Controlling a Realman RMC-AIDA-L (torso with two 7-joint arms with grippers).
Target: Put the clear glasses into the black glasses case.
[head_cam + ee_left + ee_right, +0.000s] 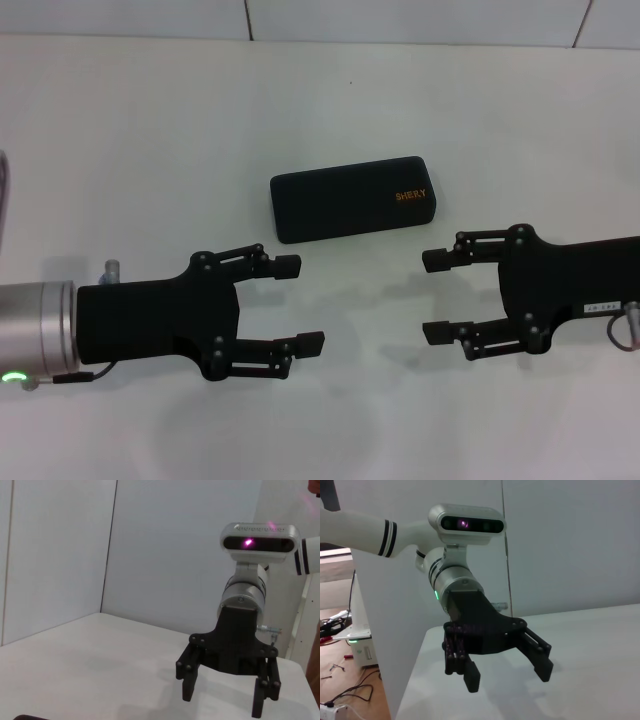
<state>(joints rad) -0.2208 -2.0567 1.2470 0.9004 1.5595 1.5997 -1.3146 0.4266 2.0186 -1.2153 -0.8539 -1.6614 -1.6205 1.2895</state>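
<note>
My left gripper (300, 305) hangs nearest, low over the white table (120, 150), jaws spread apart and gripping nothing. My right gripper (437, 295) faces it from the other side, jaws likewise parted and empty. I judge both are held level and mirrored like this as a ready stance, with the gap between them left free so either can reach forward.

Beyond that gap, a little toward the far edge, lies the black glasses case (353, 198), flat on the table, long side across my view, orange lettering toward my right. Its lid is down, so I cannot see inside it. The clear glasses show in none of my views, so I cannot say where they are.
</note>
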